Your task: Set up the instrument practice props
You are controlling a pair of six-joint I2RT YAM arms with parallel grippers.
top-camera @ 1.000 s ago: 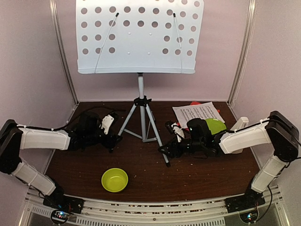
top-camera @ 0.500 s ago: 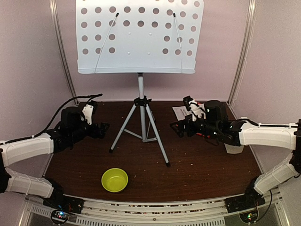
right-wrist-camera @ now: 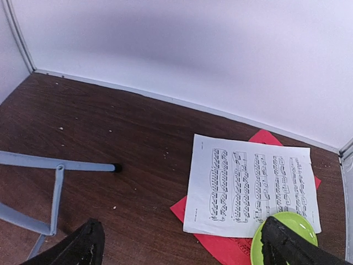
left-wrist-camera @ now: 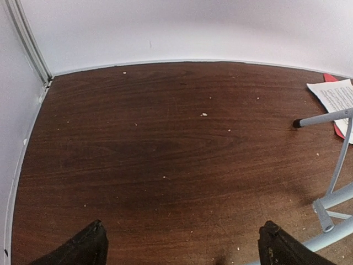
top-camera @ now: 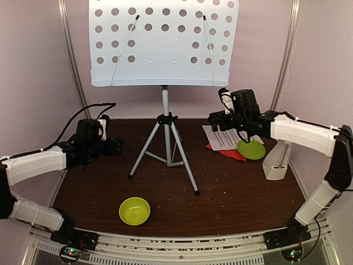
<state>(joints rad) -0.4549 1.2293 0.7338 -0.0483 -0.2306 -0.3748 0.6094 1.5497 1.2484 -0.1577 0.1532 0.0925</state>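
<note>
White music sheet (right-wrist-camera: 251, 185) lies just ahead of R hand (right-wrist-camera: 185, 243).

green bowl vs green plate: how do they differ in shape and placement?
Shape: the bowl is deep with raised walls; the plate is flat.
Place: the bowl sits alone on bare table near the front, left of centre; the plate lies at the back right, overlapping a corner of the white sheet-music page.
Shared: both are round, lime-green and empty.

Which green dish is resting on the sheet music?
The flat plate back right, overlapping the white page; the deeper bowl sits alone near front.
</note>
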